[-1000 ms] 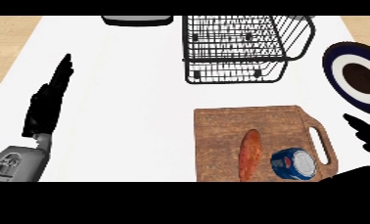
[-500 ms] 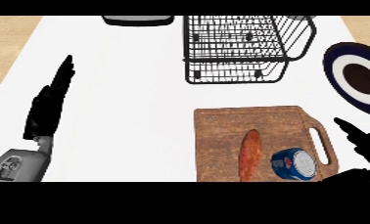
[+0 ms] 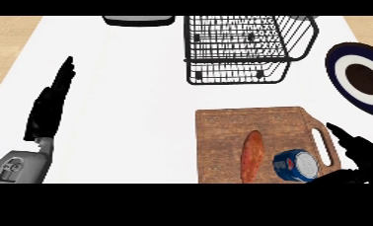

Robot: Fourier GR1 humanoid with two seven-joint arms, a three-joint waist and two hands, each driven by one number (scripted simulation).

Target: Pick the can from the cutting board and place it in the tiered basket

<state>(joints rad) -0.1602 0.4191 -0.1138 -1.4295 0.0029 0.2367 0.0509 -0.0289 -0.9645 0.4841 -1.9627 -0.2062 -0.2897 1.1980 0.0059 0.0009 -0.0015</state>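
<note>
A blue can (image 3: 296, 165) stands upright near the front right corner of the wooden cutting board (image 3: 226, 136), beside an orange-brown sweet potato (image 3: 252, 155). The black wire tiered basket (image 3: 244, 47) stands at the back, beyond the board. My right hand (image 3: 353, 147) comes in at the lower right, fingers straight, just right of the board's handle and close to the can, holding nothing. My left hand (image 3: 50, 102) rests open at the left, fingers pointing up, far from the board.
A dark blue and white plate (image 3: 353, 78) sits at the right edge. A grey object (image 3: 138, 20) shows at the back edge, left of the basket. White counter spreads between my left hand and the board.
My right hand has moved left and down toward the board's handle and the can. The left hand, can and basket have stayed in place.
</note>
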